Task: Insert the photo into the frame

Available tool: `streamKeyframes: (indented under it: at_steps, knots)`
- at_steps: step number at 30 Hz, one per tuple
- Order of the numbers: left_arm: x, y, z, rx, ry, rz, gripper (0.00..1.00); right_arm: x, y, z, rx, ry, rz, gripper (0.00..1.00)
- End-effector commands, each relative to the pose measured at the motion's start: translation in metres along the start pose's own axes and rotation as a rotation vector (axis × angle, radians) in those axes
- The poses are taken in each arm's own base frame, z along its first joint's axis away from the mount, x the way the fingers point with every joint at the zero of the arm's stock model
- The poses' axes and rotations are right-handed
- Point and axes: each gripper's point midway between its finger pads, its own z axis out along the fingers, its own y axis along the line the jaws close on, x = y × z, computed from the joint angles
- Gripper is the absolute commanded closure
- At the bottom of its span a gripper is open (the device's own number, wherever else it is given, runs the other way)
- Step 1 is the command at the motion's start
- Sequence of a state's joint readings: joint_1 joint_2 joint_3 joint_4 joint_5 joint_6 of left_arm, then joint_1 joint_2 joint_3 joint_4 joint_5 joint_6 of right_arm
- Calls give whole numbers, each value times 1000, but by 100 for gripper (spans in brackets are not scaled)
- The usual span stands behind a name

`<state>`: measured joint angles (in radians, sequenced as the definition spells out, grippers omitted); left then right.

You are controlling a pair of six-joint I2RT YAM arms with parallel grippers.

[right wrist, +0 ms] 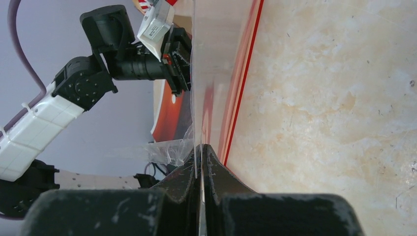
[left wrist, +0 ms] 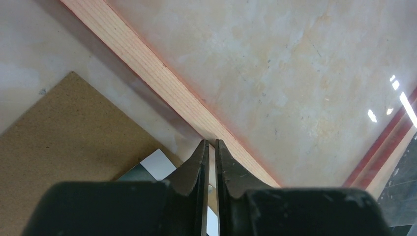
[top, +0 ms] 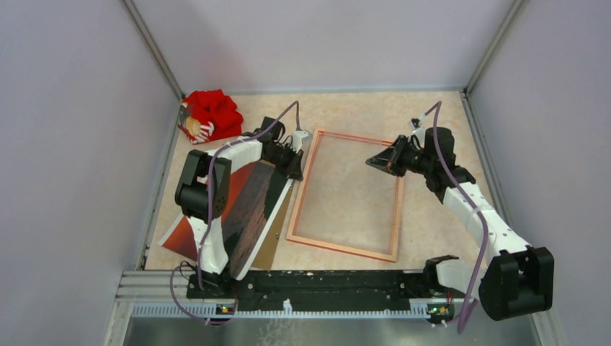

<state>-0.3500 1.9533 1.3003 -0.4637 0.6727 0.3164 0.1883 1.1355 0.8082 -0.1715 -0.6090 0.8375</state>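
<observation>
A thin rectangular picture frame (top: pixel 344 249) lies flat in the middle of the pale marbled table (top: pixel 360 115), its pale wood-coloured back up and red showing along its edges. The right hand (top: pixel 375 161) sits over the frame's right rail near the far corner. In the right wrist view its fingers (right wrist: pixel 189 169) are pressed together on the edge of a clear transparent sheet (right wrist: pixel 216 49), which stands edge-on above the frame's red rail (right wrist: pixel 241 73).

The large red-orange sunset photo with dark bands (top: pixel 252 202) is left of the frame, outside it, lying slanted over a plain brown hardboard panel (top: pixel 277 223) and partly hidden by the left arm. Its far end reaches up to the left hand (top: pixel 295 167), which is just beside the frame's left rail.

In the left wrist view the hand (left wrist: pixel 210 142) shows only a thin slit between its fingers, tips right at the wooden rail (left wrist: pixel 162 83). The photo's white border (left wrist: pixel 157 163) runs in under them, over the brown panel (left wrist: pixel 74 132). Whether they already clamp the print, I cannot tell.

A crumpled red bundle (top: pixel 212 115) lies in the far left corner.
</observation>
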Motion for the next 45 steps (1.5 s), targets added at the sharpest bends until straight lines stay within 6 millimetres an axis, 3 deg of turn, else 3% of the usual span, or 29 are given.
streamKeyframes:
  at_steps: [1, 33, 45]
  knots:
    - [0, 1, 8, 13, -1, 25, 88, 0, 27, 0, -53, -3, -69, 100]
    - [-3, -2, 8, 21, -2, 27, 92, 12, 28, 25, -11, 8, -53, 100]
    - [-5, -2, 8, 19, -3, 27, 93, 25, 53, 35, -89, 62, -88, 100]
